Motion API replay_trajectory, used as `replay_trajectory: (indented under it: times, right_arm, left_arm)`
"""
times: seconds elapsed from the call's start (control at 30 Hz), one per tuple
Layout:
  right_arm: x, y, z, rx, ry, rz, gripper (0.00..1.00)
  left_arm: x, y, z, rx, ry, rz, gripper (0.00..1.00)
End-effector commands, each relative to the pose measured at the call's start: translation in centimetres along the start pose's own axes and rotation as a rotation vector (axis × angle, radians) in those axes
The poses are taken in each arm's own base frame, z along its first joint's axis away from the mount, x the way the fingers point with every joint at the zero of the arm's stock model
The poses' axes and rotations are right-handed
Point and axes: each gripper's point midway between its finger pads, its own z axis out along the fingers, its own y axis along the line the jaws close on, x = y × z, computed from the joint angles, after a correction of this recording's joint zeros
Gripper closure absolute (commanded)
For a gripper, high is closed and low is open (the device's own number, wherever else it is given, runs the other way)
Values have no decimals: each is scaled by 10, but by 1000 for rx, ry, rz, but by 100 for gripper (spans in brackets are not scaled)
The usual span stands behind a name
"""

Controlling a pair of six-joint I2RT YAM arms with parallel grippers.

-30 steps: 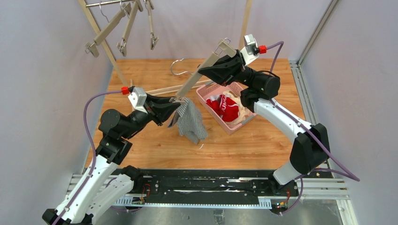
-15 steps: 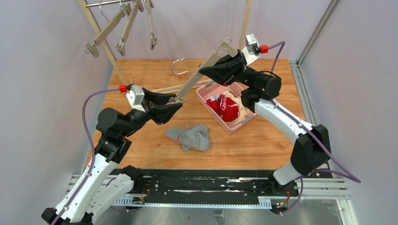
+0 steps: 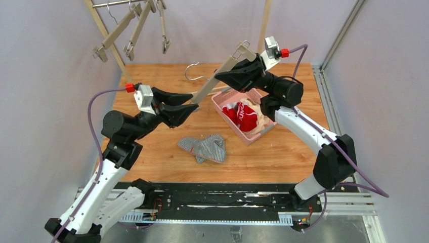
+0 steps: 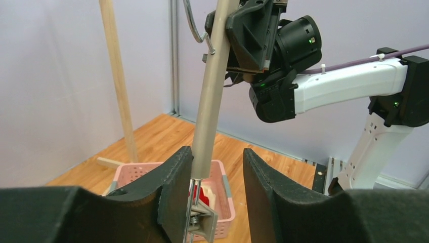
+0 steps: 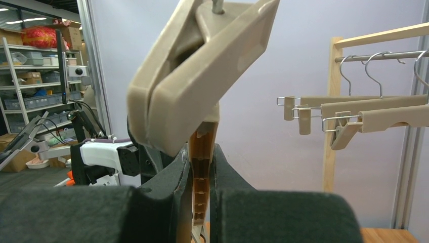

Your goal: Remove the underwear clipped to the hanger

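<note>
Below the left gripper (image 3: 195, 101), jaws parted and empty, striped underwear (image 3: 205, 147) lies crosswise; the right gripper (image 3: 218, 76) clamps the hanger (image 3: 206, 89).

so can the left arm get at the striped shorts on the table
Probably yes: the striped shorts lie loose on the table near the left gripper, whose jaws are open and empty. Nothing sits between them; the right gripper holds the hanger off the table.
</note>
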Motion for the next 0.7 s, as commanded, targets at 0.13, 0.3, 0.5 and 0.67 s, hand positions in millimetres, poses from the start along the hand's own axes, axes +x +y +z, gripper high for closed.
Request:
replay_trajectory:
  times: [0.13,0.3,0.5,0.67]
  right_arm:
    - [-17,21,6,-51,-37,-56,99]
    - [-17,23,5,-56,-37,-55,99]
    - [-14,22,4,-51,-32,-47,99]
    - [-8,17,1,-36,-19,-33,99]
  left_arm:
    - [-13,-6,12,56,-27,1,57]
    - [-8,-6,16,75,-10,-15,58]
    - [-9,-6,17,77,-28,-14,87]
    - [-21,-7,16,63,-63,-19,100]
